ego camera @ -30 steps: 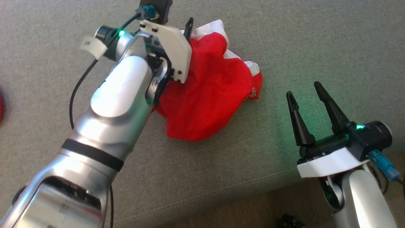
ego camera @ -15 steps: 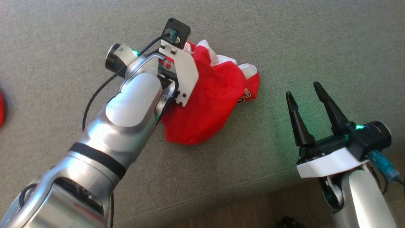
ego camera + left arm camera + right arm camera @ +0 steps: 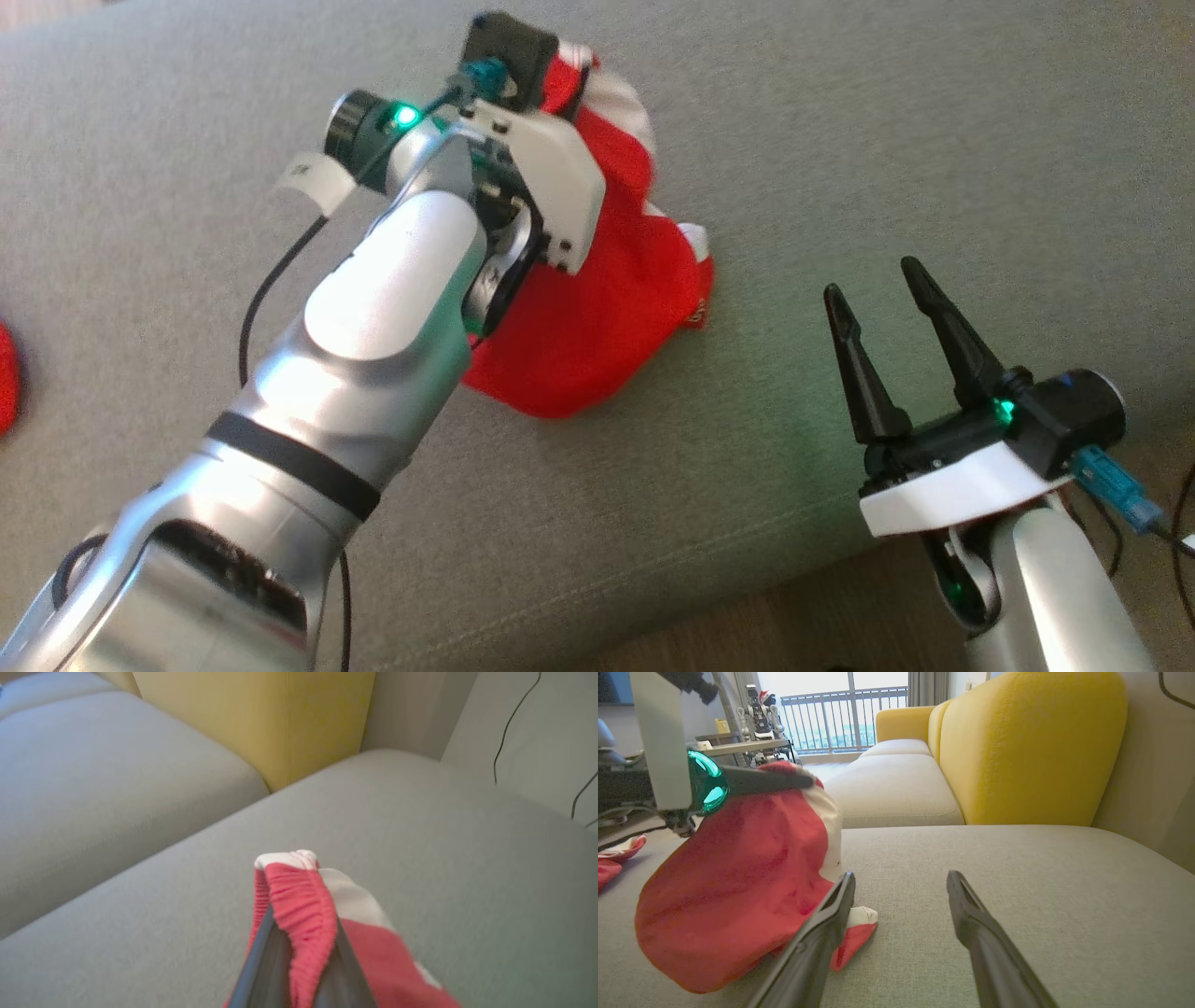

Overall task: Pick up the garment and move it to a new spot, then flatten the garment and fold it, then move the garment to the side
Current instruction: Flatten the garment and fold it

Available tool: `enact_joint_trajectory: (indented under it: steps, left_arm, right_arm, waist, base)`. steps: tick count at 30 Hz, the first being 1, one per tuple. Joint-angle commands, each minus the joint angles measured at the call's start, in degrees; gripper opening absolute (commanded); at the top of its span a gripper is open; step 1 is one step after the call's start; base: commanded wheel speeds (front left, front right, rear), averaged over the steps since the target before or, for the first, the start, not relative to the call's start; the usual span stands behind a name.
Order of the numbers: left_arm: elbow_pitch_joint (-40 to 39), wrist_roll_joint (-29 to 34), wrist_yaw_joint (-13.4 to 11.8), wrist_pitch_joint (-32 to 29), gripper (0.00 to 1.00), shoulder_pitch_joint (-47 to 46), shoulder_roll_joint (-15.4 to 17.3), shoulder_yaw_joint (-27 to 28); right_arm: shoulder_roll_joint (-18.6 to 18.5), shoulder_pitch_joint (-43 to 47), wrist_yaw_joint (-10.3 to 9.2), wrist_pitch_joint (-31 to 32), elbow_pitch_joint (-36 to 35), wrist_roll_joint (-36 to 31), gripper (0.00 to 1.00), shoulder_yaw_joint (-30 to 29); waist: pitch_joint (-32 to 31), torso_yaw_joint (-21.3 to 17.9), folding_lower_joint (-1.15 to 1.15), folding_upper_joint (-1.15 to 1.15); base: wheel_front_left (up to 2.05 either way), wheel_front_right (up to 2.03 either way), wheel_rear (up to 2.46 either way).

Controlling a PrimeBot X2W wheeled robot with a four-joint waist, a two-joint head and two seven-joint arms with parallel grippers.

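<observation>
The garment (image 3: pixel 607 317) is red cloth with white trim, bunched up on the grey sofa cushion (image 3: pixel 887 140). My left gripper (image 3: pixel 571 75) is shut on its upper edge, and the cloth hangs from there down to the cushion. In the left wrist view the red elastic hem of the garment (image 3: pixel 299 896) is pinched between the two dark fingers of the left gripper (image 3: pixel 301 933). The right wrist view shows the garment (image 3: pixel 738 882) hanging from a left finger (image 3: pixel 766 778). My right gripper (image 3: pixel 873 280) stands open to the garment's right, holding nothing, with its fingers (image 3: pixel 831 924) just above the cushion.
A yellow backrest (image 3: pixel 1027 751) rises behind the cushion, with a second grey seat (image 3: pixel 93 779) beside it. Another red cloth (image 3: pixel 7 378) lies at the far left. The cushion's front edge and wooden floor (image 3: pixel 794 635) run near my right arm.
The left gripper has shut on the garment's edge. The right gripper has stayed open.
</observation>
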State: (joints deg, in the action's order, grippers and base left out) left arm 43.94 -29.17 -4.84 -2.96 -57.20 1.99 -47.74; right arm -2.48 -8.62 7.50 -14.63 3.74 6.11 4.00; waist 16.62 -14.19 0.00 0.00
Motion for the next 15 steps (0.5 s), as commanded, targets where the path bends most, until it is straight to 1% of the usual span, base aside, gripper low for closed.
enact_joint_trajectory:
  steps: [1, 5, 8, 12, 15]
  left_arm:
    - [-2.9, -0.7, -0.6, 1.7, 0.0, -4.0, 0.9, 2.1]
    - [-7.4, -2.8, -2.2, 5.5, 0.0, -6.3, 0.9, 2.3]
    - [-11.3, -2.4, -4.7, 9.0, 0.0, -8.7, 0.9, 1.2]
    - [-16.8, -2.7, -7.8, 12.8, 0.0, -9.0, 0.9, -0.6]
    - [-20.0, -2.6, -9.3, 14.2, 0.0, -5.2, 1.0, -2.3]
  right_arm:
    - [-0.4, 0.6, -0.01, -0.4, -1.4, 0.6, 1.0, 1.4]
    - [-0.4, 1.4, -0.01, -0.4, -0.7, 1.3, 1.0, 1.7]
    - [-0.4, 2.0, -0.01, -0.4, -0.5, 1.4, 1.0, 1.5]
    - [-0.4, 2.5, -0.01, -0.4, -0.5, 1.2, 1.0, 0.9]
    - [-0.4, 2.9, -0.01, -0.4, -1.1, 1.0, 1.0, 0.5]
  waist:
    - [-2.5, -1.9, 0.0, 0.0]
    - [-5.8, -3.7, 0.0, 0.0]
    - [-8.1, -4.1, 0.0, 0.0]
    - [-9.9, -3.0, 0.0, 0.0]
    - [-9.7, -1.2, 0.0, 0.0]
  base:
    - [0.0, 0.0, 0.0]
    - [0.0, 0.0, 0.0]
    - [0.0, 0.0, 0.0]
    - [0.0, 0.0, 0.0]
    - [0.0, 0.0, 0.0]
